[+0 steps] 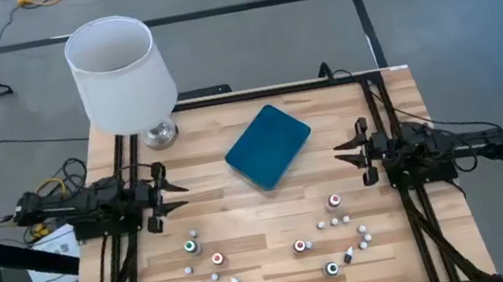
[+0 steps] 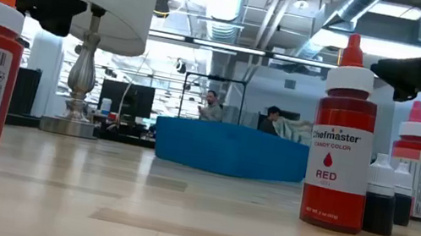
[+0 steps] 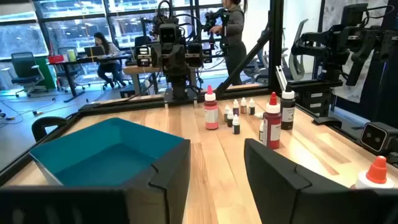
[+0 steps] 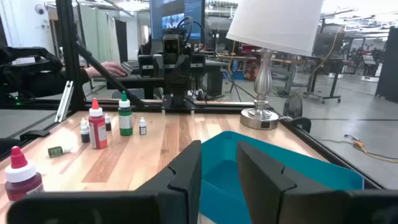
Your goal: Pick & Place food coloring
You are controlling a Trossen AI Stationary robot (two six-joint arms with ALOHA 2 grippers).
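On the pale wooden slatted table (image 1: 241,203), the left gripper (image 1: 171,196) waits at the left edge with fingers spread and empty. The tiny red-, green- and white-capped food coloring bottles (image 1: 218,259) stand scattered along the near edge, below the empty teal rounded rectangular tray (image 1: 267,145). The right gripper (image 1: 347,152), fingers parted and empty, waits at the right edge. The bottles crowd closely, so a descending finger would likely topple neighbours or pinch two together.

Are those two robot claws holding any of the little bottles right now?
No, nothing is held. The left pincer and right pincer both hang empty and open at the table's sides, away from the food coloring bottles.
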